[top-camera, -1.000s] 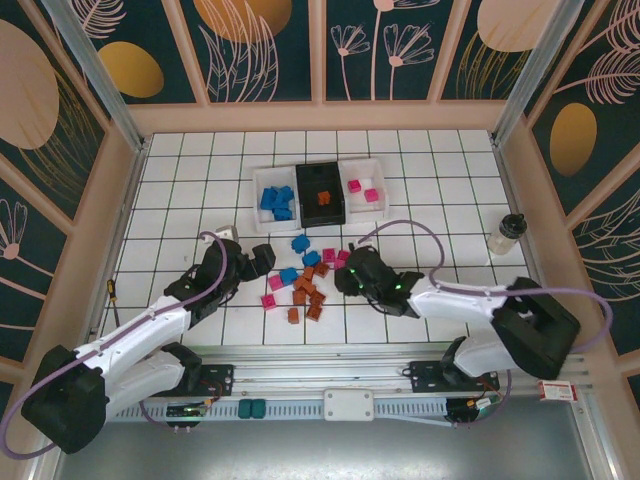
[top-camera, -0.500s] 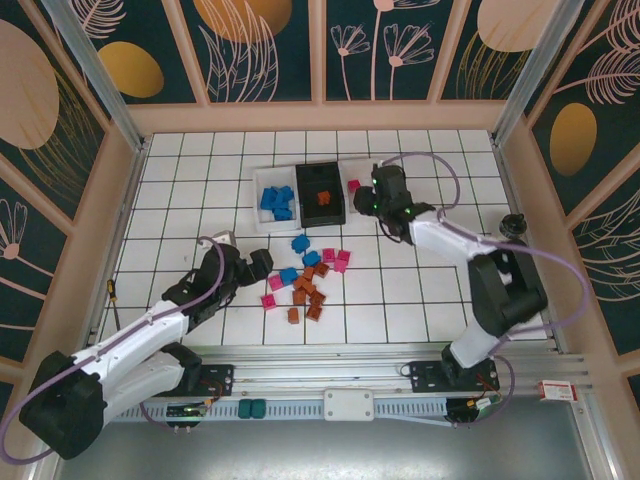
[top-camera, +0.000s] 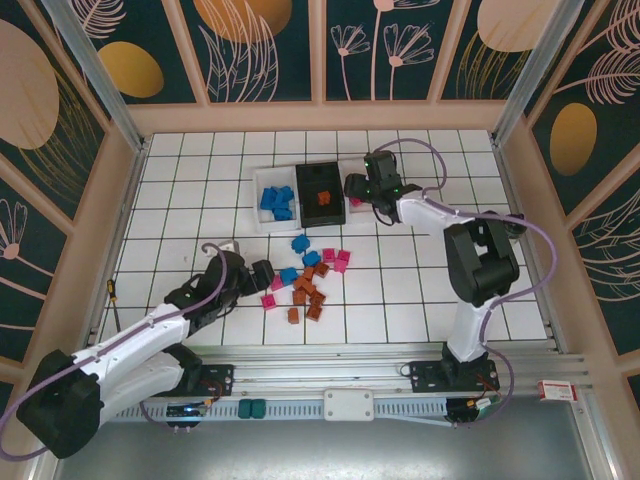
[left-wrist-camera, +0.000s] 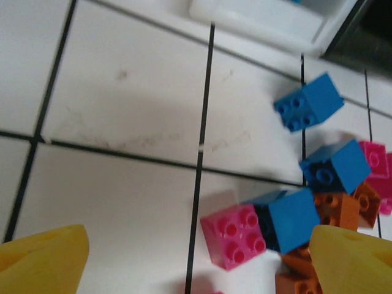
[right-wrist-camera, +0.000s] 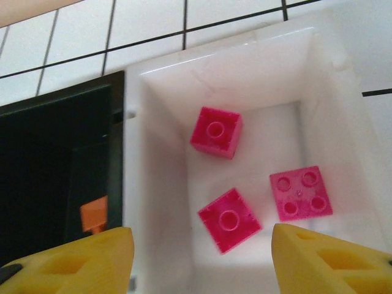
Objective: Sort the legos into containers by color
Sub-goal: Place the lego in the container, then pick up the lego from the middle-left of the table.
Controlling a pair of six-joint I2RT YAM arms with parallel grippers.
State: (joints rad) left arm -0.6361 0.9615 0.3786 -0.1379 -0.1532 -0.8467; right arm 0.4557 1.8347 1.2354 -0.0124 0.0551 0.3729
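– White-black-white row of three small open plastic bins point(top-camera: 257, 192): upper centre of the top view, long axis left to right. The right gripper point(top-camera: 354, 186) hangs over its right end; the left gripper point(top-camera: 262, 275) is beside the loose small plastic bricks point(top-camera: 305, 282) at centre.
– Left wrist view: jaws spread wide. A magenta square brick point(left-wrist-camera: 234, 236), studs up, edges slanted to the tile lines, sits low between them. Next, I judge: align, descend, pinch.
– Right wrist view: jaws apart, empty, above three magenta bricks point(right-wrist-camera: 229, 219) in the bin. This drop seems done.

Bright even overhead light; soft shadows; left wrist view blurred, legos point(left-wrist-camera: 294, 214) soft.

Glossy plastic legos point(left-wrist-camera: 236, 236) (moulded studs) sit on a smooth, faintly scuffed tiled table point(left-wrist-camera: 122, 104).
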